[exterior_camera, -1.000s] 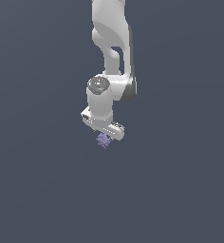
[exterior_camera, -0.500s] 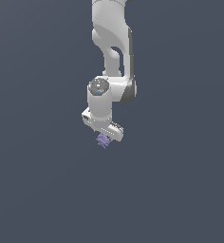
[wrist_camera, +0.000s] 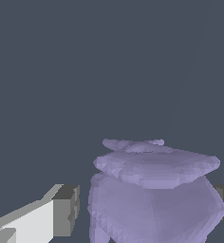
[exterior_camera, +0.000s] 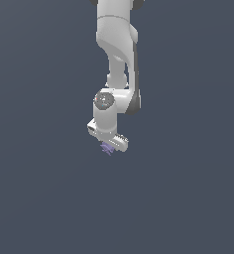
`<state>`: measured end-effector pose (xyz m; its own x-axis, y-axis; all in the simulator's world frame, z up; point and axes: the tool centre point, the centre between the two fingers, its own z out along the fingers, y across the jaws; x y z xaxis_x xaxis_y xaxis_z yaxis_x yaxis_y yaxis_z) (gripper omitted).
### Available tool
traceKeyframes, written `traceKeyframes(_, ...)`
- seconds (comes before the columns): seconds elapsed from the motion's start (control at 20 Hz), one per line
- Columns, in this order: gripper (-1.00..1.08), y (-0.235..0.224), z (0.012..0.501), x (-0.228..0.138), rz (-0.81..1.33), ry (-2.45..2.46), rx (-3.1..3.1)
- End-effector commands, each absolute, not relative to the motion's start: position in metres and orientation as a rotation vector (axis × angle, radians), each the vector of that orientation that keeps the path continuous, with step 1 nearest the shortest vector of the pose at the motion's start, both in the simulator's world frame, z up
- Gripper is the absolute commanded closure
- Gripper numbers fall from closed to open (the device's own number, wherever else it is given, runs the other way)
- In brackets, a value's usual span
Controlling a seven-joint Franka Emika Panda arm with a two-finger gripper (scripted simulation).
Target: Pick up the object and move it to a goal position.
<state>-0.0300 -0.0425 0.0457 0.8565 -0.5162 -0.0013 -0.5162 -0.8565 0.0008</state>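
Flat slate-grey backdrop, glossy white hand (exterior_camera: 108,147) open around faceted, jagged lavender object (wrist_camera: 152,194) between grey pads (wrist_camera: 66,210)

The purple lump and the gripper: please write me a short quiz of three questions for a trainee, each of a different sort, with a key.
1. True or false: in the exterior view the purple lump lies far from the gripper, alone on the ground.
2. Multiple choice: in the wrist view, where is the purple lump? A) between the two fingers B) outside both fingers C) not in view
3. Fill in: the arm is coloured ____.

Key:
1. False; it sits right at the gripper's underside.
2. A; one grey finger pad shows on each side of it.
3. White.
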Motion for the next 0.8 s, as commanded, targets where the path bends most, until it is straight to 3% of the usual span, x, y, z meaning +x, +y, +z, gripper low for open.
traceKeyframes(0.0, -0.92, -0.0424, 0.0405, -0.0292, 0.000, -0.842, 3.027)
traceKeyframes(0.1, -0.92, -0.0424, 0.0396, -0.0289, 0.000, -0.842, 3.027)
traceKeyframes(0.15, 1.08, -0.0424, 0.0396, -0.0289, 0.000, -0.842, 3.027)
traceKeyframes(0.75, 1.08, -0.0415, 0.0413, -0.0289, 0.001, -0.842, 3.027)
